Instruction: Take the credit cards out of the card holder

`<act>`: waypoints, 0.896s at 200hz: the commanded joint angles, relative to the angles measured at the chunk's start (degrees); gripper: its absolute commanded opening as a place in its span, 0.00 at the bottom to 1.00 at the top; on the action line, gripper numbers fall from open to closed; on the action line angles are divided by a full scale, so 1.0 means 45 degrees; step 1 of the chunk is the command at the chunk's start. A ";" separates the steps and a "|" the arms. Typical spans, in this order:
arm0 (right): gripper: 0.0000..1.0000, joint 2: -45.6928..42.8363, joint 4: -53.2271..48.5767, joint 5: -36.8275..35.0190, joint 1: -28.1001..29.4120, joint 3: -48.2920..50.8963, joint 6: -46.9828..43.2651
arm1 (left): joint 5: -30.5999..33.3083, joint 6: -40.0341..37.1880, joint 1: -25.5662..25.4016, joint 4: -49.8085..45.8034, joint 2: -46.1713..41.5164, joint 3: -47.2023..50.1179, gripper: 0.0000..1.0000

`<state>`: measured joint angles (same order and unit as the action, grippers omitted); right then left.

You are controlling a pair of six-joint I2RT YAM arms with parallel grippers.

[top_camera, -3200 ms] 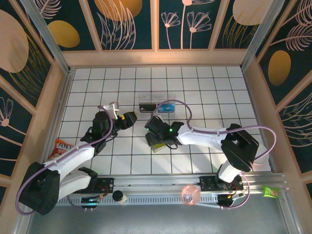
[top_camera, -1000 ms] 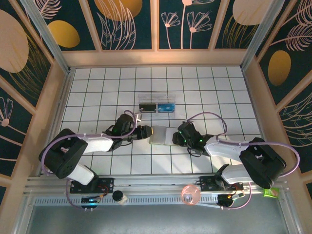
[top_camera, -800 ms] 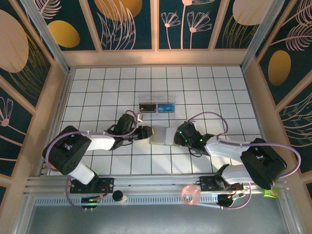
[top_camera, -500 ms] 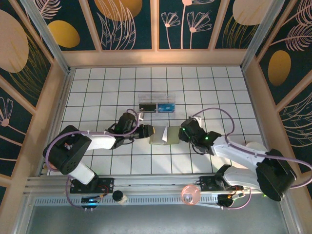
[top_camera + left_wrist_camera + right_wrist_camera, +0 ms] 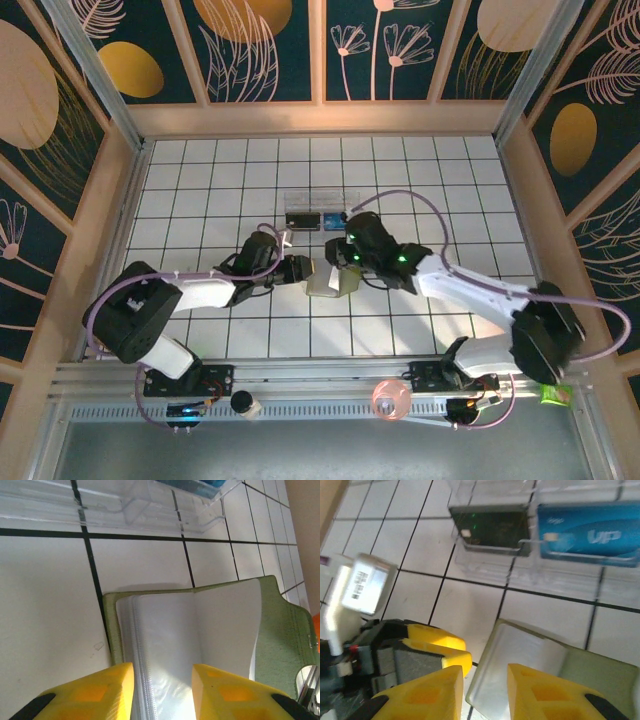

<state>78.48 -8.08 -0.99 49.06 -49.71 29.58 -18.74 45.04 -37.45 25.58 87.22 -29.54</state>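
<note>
Middle of the table [image 5: 200, 180]: the card holder [image 5: 328, 283] is lying open, green cover down, clear sleeves [image 5: 200, 630] facing up.
Clear box [image 5: 320, 213]: it's sitting just beyond the holder's far edge, not touching it, with a dark card [image 5: 492, 527] and a blue card [image 5: 587, 537] lying inside. Going by that, I'm guessing part of the job is already done.
Left pincer [image 5: 162, 675]: it's sitting at the holder's left edge, yellow fingers [image 5: 85, 690] partly apart, with the sleeve stack running between them. I honestly can't tell if it's clamping the sleeves or just straddling them.
Right pincer [image 5: 485, 677]: it's hovering over the holder, higher up and to the right of the left one. The fingers are showing a narrow gap with a sleeve edge in it, and I can't tell whether it's nipping anything.
Cards left in the holder: I'm not making any out, the plastic is glaring too much.
Step in hand: looks to me like they're setting up a pull, one arm steadying the holder while the other is going for a sleeve.
Next move: I'm thinking the left has to be pinning the holder flat while the right is getting onto a card's edge alone, not the floppy plastic, then sliding it out along the sleeve's opening.
Worry: the two pincers are working close to each other, so bumping seems likely.
</note>
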 commanded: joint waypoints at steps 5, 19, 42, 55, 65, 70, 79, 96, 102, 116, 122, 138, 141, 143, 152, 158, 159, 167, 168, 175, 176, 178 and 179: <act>0.27 0.1593 0.0283 0.1250 0.0194 -0.1061 -0.0353 | 0.0870 -0.0127 0.0208 -0.0777 -0.1014 0.0573 0.36; 0.26 0.2337 0.0020 0.1093 0.0212 -0.1317 -0.0296 | 0.0995 -0.0086 0.0413 -0.0913 -0.1514 0.0906 0.37; 0.24 0.3047 -0.0230 0.0831 0.0210 -0.1171 -0.0217 | 0.0887 -0.0124 0.0581 -0.0910 -0.1928 0.1229 0.39; 0.24 0.3126 -0.0369 0.0502 0.0229 -0.0971 -0.0178 | 0.0640 -0.0171 0.0582 -0.0794 -0.1884 0.1235 0.41; 0.23 0.2992 -0.0526 0.0133 0.0251 -0.0768 -0.0078 | 0.0377 -0.0201 0.0588 -0.0638 -0.1728 0.1196 0.42; 0.23 0.2868 -0.0600 0.0077 0.0252 -0.0640 -0.0009 | 0.0261 -0.0215 0.0577 -0.0584 -0.1665 0.1159 0.43; 0.23 0.2603 -0.0702 -0.0384 0.0256 -0.0353 0.0097 | 0.0045 -0.0219 0.0587 -0.0374 -0.1519 0.1144 0.45; 0.23 0.2169 -0.0895 -0.0880 0.0214 0.0262 0.0294 | -0.0364 -0.0231 0.0571 0.0024 -0.1236 0.1093 0.46; 0.23 0.2044 -0.0957 -0.0971 0.0194 0.0523 0.0384 | -0.0497 -0.0230 0.0588 0.0151 -0.1125 0.1061 0.46; 0.21 0.1816 -0.0887 -0.1187 0.0110 0.1140 0.0614 | -0.0813 -0.0238 0.0568 0.0427 -0.0820 0.0967 0.47; 0.20 0.1731 -0.0799 -0.1241 0.0040 0.1437 0.0699 | -0.0956 -0.0212 0.0559 0.0550 -0.0687 0.0909 0.47; 0.17 0.1603 -0.0461 -0.1322 -0.0041 0.1998 0.0808 | -0.1287 -0.0131 0.0566 0.0938 -0.0320 0.0824 0.50; 0.16 0.1604 -0.0350 -0.1337 -0.0059 0.2089 0.0818 | -0.1333 -0.0116 0.0566 0.1019 -0.0242 0.0805 0.50; 0.16 0.1604 -0.0275 -0.1350 -0.0061 0.2153 0.0806 | -0.1380 -0.0099 0.0568 0.1064 -0.0193 0.0794 0.50; 0.14 0.1620 0.0059 -0.1361 -0.0098 0.2426 0.0764 | -0.1519 0.0000 0.0531 0.1303 0.0031 0.0730 0.51; 0.12 0.1641 0.0312 -0.1314 -0.0137 0.2601 0.0708 | -0.1609 0.0042 0.0530 0.1424 0.0188 0.0684 0.51; 0.12 0.1642 0.0350 -0.1308 -0.0148 0.2615 0.0700 | -0.1613 0.0046 0.0539 0.1444 0.0207 0.0675 0.51; 0.10 0.1696 0.0602 -0.1271 -0.0233 0.2843 0.0677 | -0.1671 0.0107 0.0541 0.1566 0.0382 0.0613 0.51; 0.10 0.1698 0.0622 -0.1267 -0.0235 0.2873 0.0674 | -0.1683 0.0127 0.0535 0.1583 0.0412 0.0590 0.51; 0.10 0.1716 0.0778 -0.1230 -0.0291 0.3039 0.0689 | -0.1712 0.0140 0.0511 0.1655 0.0558 0.0542 0.51; 0.10 0.1718 0.0788 -0.1227 -0.0313 0.3059 0.0690 | -0.1703 0.0134 0.0511 0.1657 0.0588 0.0536 0.51; 0.10 0.1725 0.0835 -0.1225 -0.0335 0.3098 0.0691 | -0.1706 0.0130 0.0510 0.1658 0.0620 0.0516 0.51; 0.10 0.1733 0.0856 -0.1215 -0.0335 0.3118 0.0701 | -0.1710 0.0129 0.0520 0.1658 0.0638 0.0513 0.51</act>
<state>86.65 -7.57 -5.13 48.58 -38.89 32.10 -23.62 45.23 -35.03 28.69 87.35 -25.36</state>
